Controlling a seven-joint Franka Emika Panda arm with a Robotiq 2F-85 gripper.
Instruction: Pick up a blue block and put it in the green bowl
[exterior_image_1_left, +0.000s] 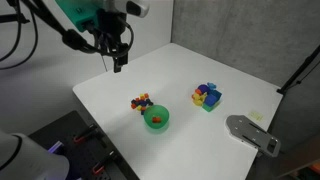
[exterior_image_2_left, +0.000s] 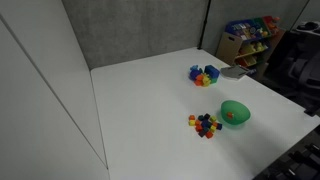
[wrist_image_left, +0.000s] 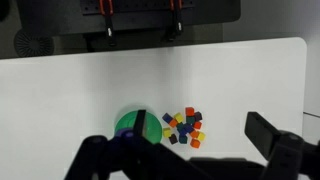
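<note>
In an exterior view, I read the gripper (exterior_image_1_left: 118, 62) hanging high over the far-left part of the white table (exterior_image_1_left: 200, 65), with its fingers spread apart and holding nothing. To its right lies the pile of tiny blocks (exterior_image_1_left: 141, 101), some of them blue. The green bowl (exterior_image_1_left: 156, 119) sits just beside the pile, and the cluster of bigger blocks (exterior_image_1_left: 207, 96) stands well apart.

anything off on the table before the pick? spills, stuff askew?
Nothing is spilled or damaged. The green bowl sits upright, though something orange is already in it. The tiny blocks lie in a loose heap beside the bowl, none scattered far. The bigger block cluster stands apart and looks tidy.
</note>
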